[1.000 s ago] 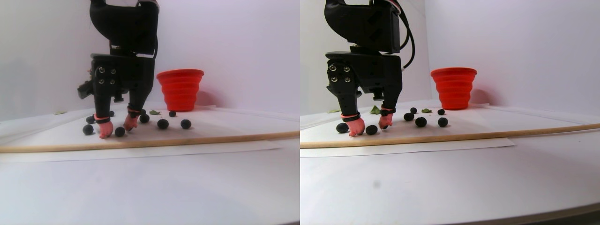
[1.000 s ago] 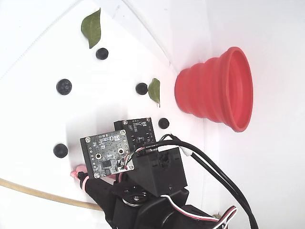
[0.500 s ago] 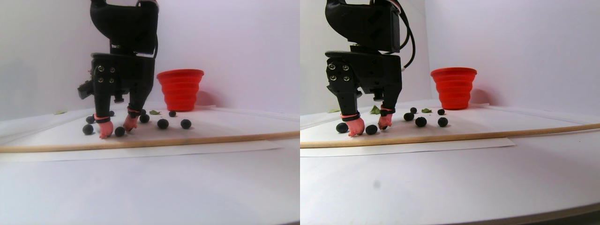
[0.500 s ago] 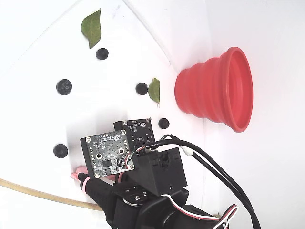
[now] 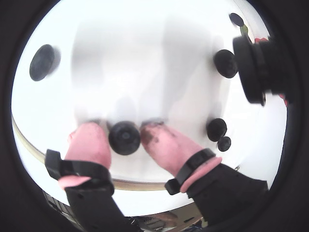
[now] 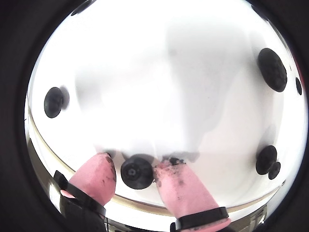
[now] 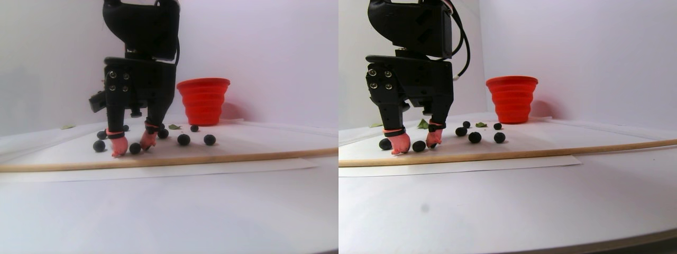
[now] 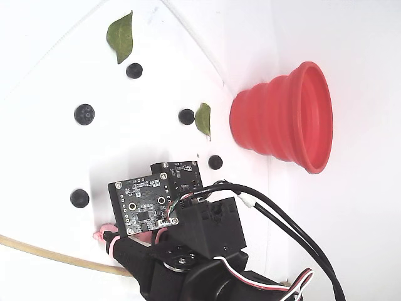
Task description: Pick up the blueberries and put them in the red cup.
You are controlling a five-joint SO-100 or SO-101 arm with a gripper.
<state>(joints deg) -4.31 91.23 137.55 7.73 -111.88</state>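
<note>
- Both wrist views are fisheye pictures ringed by a thick black vignette; the white surface [image 5: 159, 58] is blown out to glare, and shapes stretch toward the rim.
- Soft grey shadows fall just beyond the pink fingertips [image 6: 99, 176], which are close and slightly blurred.
- The stereo pair view is bright, with a faint violet cast and a soft shadow right of the red cup [image 7: 203, 100].
- The fixed view is evenly lit and fairly sharp.

Stereo pair view: gripper [image 7: 131, 150] stands left of the red cup [image 7: 203, 100], fingertips on the sheet [image 7: 238, 140]. One of the blueberries [image 7: 135, 148] lies between them; others lie scattered around. Wooden rod [image 7: 222, 156] lies in front.
</note>
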